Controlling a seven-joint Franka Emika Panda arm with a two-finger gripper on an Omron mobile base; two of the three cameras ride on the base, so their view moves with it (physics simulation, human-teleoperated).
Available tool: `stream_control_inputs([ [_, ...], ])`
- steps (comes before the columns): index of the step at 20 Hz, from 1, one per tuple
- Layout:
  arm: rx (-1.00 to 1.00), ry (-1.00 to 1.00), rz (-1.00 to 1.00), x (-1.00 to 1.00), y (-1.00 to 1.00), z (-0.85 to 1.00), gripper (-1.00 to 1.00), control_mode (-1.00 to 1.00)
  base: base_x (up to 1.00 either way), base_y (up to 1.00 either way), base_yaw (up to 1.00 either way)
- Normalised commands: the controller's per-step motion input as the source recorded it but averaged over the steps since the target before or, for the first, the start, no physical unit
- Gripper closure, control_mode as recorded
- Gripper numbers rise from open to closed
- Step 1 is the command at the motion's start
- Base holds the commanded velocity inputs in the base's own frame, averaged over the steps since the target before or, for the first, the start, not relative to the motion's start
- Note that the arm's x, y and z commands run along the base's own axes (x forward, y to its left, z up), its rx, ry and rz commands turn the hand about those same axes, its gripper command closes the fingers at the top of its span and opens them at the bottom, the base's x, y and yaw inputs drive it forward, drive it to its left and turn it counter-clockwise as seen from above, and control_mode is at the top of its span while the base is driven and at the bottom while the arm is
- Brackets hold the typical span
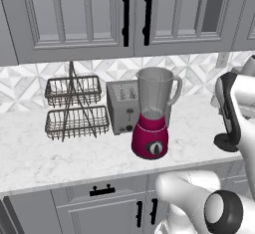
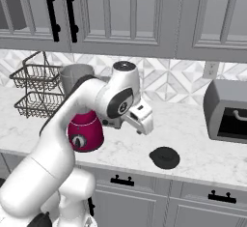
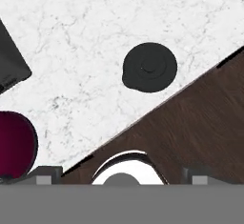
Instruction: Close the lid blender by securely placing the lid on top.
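The white marble counter (image 1: 45, 158) runs the full width of the scene beneath grey wall cabinets (image 1: 74, 14). The robot arm (image 2: 72, 124) rises from in front of the counter's front edge and bends over it, its hand hanging above the worktop to the right of the blender.

A two-tier wire basket rack (image 1: 74, 106) stands at the rear of the counter toward its left end. A dark microwave (image 2: 226, 110) occupies the rear of the counter toward its right end. A silver two-slot toaster (image 1: 122, 106) sits near the back wall, just right of the rack and directly behind the blender.

The blender (image 1: 152, 113) stands upright in the middle depth of the counter, in front of the toaster. Its clear jar has the handle on the right side, and the jar mouth is uncovered. The magenta base carries a black dial facing the front edge.

The lid (image 2: 165, 157) lies flat on the counter close to the front edge, well apart from the blender and to its right. In the hand view the lid (image 3: 149, 67) rests alone on the marble just inside the counter edge.

The gripper (image 3: 119, 178) hovers above the lid, not touching it. The jaws are spread wide and released, with nothing between them.
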Motion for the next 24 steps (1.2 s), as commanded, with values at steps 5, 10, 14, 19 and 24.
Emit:
stream_control_inputs([
  [5, 0.00, 0.13, -0.36, -0.03, -1.00, -0.83, -1.00, -1.00, 0.00, 0.00, 0.00],
  [10, -0.02, 0.02, -0.06, 0.18, -0.60, -0.45, -1.00, -1.00, 0.00, 0.00, 0.00],
  [14, 0.00, 0.00, 0.00, 0.24, -0.15, -0.27, -1.00, -1.00, 0.00, 0.00, 0.00],
  [19, 0.03, 0.02, 0.00, 0.18, -0.27, -0.21, -1.00, -1.00, 0.00, 0.00, 0.00],
  [24, 0.00, 0.06, 0.08, 0.19, -0.26, -0.28, -1.00, -1.00, 0.00, 0.00, 0.00],
])
